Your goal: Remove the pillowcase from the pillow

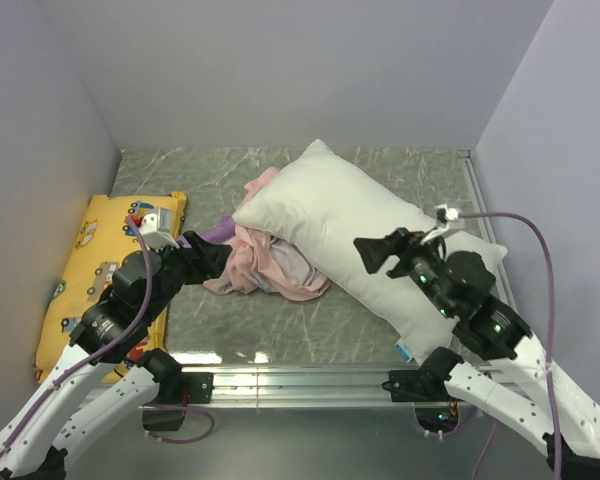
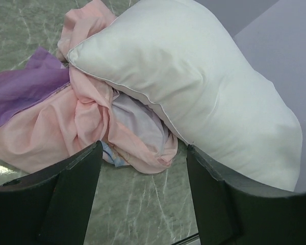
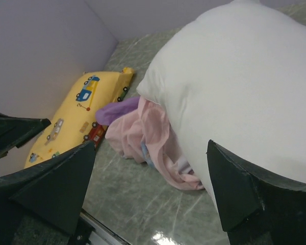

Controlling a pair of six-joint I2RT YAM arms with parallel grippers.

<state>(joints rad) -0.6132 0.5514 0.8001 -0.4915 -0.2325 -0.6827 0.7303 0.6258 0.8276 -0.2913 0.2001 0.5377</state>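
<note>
The bare white pillow lies slantwise across the middle and right of the table, a small blue tag at its near edge. The pink-purple pillowcase is crumpled in a heap against the pillow's left side, partly under its corner. My left gripper hangs open just left of the heap; in the left wrist view the gripper frames bare table, with pillowcase and pillow beyond. My right gripper is open over the pillow's near part; the right wrist view shows the gripper empty, near pillow and pillowcase.
A yellow cushion printed with cartoon vehicles lies along the left wall, also in the right wrist view as the cushion. Pale walls close the table on the left, back and right. A metal rail runs along the near edge.
</note>
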